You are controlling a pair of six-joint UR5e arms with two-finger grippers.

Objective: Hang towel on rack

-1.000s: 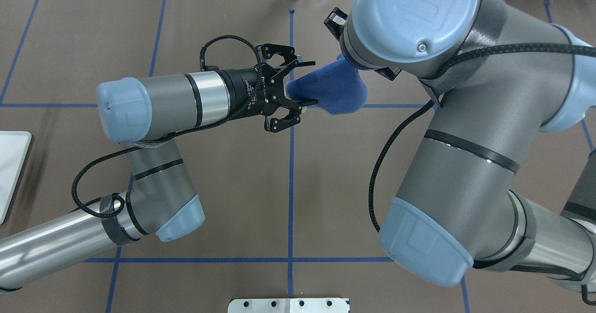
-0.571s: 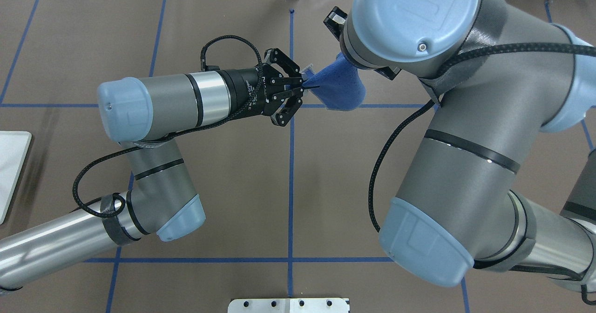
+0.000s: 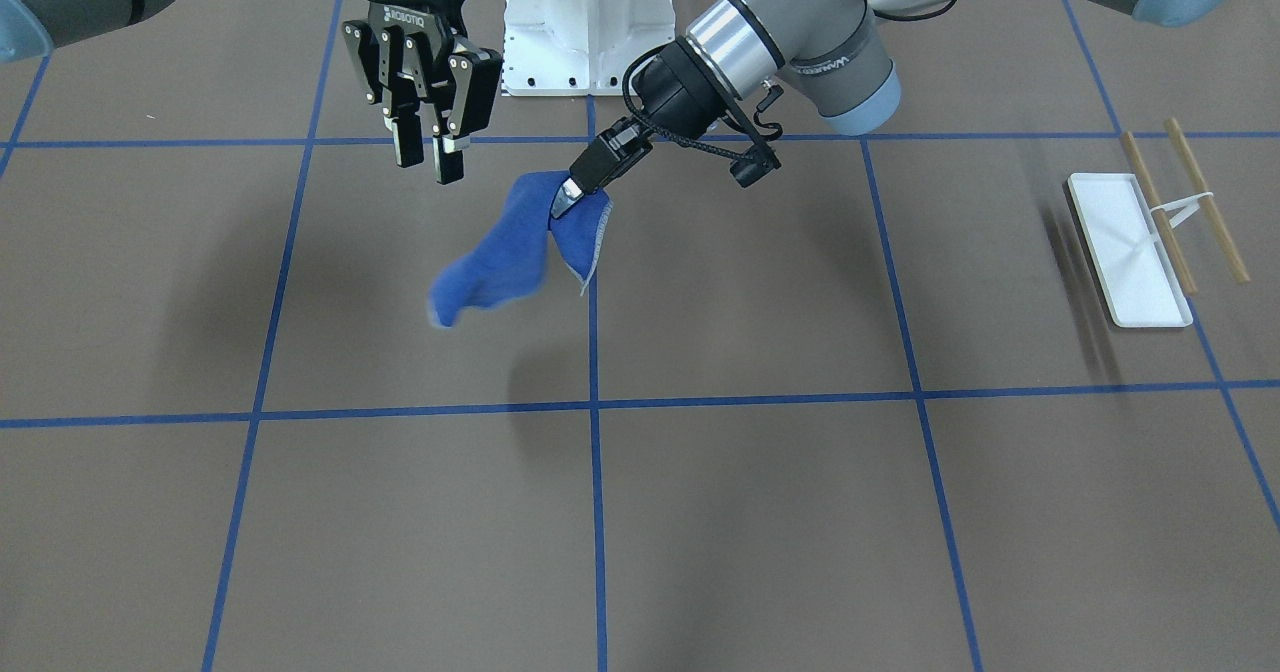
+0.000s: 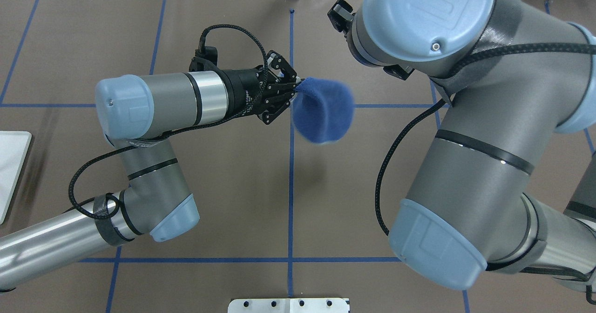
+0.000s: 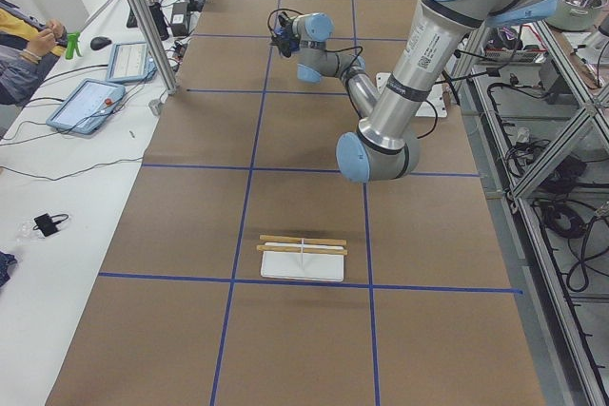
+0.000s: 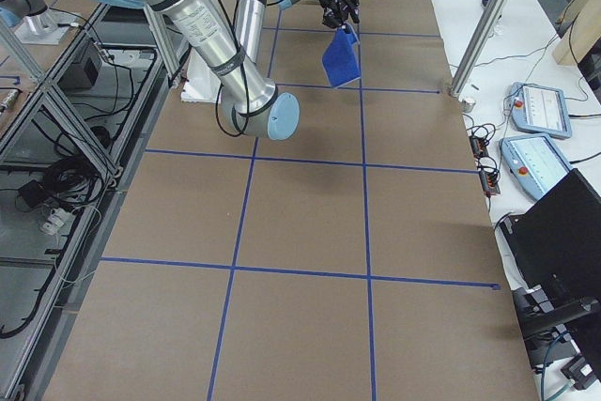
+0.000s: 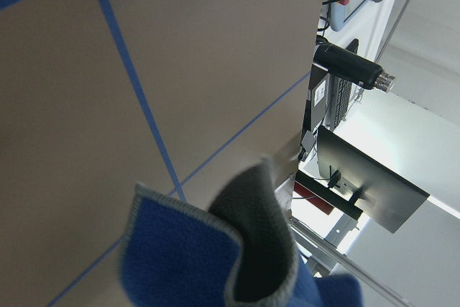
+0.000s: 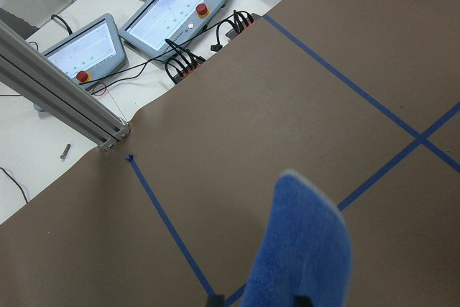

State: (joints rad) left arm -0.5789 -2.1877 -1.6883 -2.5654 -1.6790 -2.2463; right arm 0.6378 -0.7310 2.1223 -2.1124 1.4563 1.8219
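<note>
Where the table (image 3: 700,512) lies nearest the front-facing camera, it is brown surface crossed by blue tape lines (image 3: 596,512). A faint shadow (image 3: 555,377) sits on it near the first cross-line.

Next out is the towel (image 3: 500,262), off the table and hanging in the air by the centre line. Blue face outward, grey stitched edge showing along one fold, lower end blurred. Held by its top corner only.

The left gripper (image 3: 563,204) has that corner, fingers pressed together on the cloth, reaching in from the robot's left side. The left wrist view agrees: blue face and grey underside bunched at the picture's lower edge.

At about the same depth, but well apart toward the robot's left end of the table, is the rack (image 3: 1125,252). White tray flat on the table, two wooden dowel bars (image 3: 1207,202) parallel above it, both bare.

A little further back is the right gripper (image 3: 427,164), pointing down at a slant, fingers slightly spread and empty. It is near the towel's upper part, not touching. In the right wrist view both fingertips show apart at the bottom edge, with the towel below and beyond them.

Furthest is the white robot pedestal (image 3: 587,22) at the table's back edge.
</note>
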